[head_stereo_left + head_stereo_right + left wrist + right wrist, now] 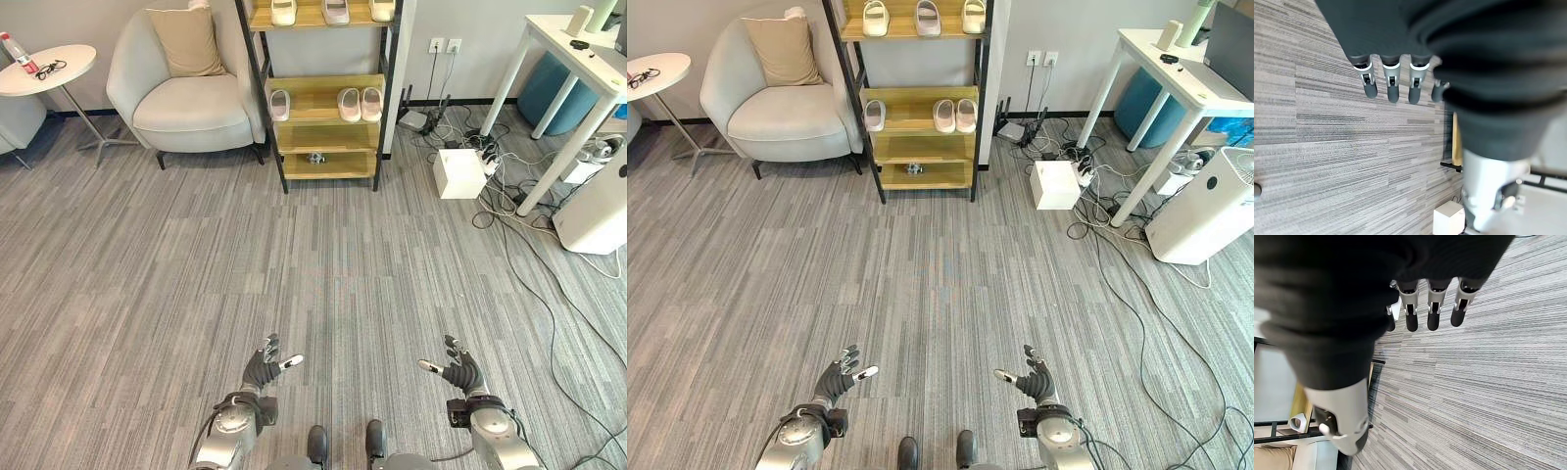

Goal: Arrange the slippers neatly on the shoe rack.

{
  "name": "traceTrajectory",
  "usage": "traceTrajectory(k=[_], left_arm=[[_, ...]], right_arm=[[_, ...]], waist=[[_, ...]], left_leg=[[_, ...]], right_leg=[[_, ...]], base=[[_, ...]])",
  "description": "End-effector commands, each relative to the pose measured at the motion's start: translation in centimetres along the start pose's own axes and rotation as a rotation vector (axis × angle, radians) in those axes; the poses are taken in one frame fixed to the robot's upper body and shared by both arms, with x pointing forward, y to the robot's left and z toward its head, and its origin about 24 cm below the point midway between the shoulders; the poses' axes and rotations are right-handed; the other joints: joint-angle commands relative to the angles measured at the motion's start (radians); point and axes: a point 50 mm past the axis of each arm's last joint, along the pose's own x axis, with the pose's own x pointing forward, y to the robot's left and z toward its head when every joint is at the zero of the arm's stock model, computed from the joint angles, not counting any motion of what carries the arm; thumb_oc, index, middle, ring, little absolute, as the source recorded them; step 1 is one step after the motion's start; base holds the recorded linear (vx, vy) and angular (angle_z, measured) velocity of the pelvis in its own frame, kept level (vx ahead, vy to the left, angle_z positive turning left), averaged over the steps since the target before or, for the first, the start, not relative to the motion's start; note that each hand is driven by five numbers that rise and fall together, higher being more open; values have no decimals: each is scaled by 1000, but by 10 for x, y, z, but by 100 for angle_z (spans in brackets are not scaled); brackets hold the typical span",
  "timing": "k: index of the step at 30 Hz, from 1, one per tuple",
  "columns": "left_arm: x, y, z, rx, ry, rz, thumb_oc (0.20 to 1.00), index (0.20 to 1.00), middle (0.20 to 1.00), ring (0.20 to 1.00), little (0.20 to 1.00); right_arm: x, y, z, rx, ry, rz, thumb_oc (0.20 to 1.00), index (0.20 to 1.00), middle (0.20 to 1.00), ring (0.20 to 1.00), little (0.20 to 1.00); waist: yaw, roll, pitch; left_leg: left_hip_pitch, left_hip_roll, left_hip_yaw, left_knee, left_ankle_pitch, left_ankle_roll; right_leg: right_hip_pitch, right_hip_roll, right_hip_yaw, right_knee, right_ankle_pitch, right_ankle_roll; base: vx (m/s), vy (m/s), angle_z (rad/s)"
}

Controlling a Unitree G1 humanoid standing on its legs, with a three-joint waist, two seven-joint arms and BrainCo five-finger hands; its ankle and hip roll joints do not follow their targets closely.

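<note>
The slippers (360,104) are seen on the shoe rack (323,98) at 12 o'clock, two of them side by side. Left hand (265,368) and right hand (458,371) are held open, empty. The rack should be approached squarely before reaching.

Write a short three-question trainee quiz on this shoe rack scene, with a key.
1. True or false: the left hand holds a slipper.
2. How many slippers sit on the middle shelf of the shoe rack? A) one B) three C) five
3. Fill in: the armchair stands to the rack's ____ in the head views.

Key: 1. False; both it and the right hand are open and empty over the floor. 2. B. 3. Left.
</note>
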Motion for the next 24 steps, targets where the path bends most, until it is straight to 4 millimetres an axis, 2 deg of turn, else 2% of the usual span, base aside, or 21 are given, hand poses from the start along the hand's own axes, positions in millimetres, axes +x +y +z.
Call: traceTrajectory(k=[1,14,24], left_arm=[[7,0,17,2,-73,-4,1000,1000,1000,1000,1000],[6,4,19,-49,-84,30,1000,1000,1000,1000,1000],[4,-5,14,5,-69,-6,1000,1000,1000,1000,1000]], right_arm=[[3,0,17,-1,-87,-7,1000,1000,1000,1000,1000],[2,3,10,22,-56,-8,1000,1000,1000,1000,1000],[-4,0,8,-46,-61,8,1000,1000,1000,1000,1000]], waist=[[9,-33,-25],[4,-31,-30],[16,-25,-31]], left_leg=[[37,49,-22,-1,-114,-45],[48,46,-19,-1,-120,-45],[44,43,-35,-1,-121,-44]], right_leg=[[86,-85,17,2,-161,105],[96,-85,18,2,-165,103],[95,-88,2,2,-158,108]], base=[[0,0,0],[3,-1,0],[2,7,2]])
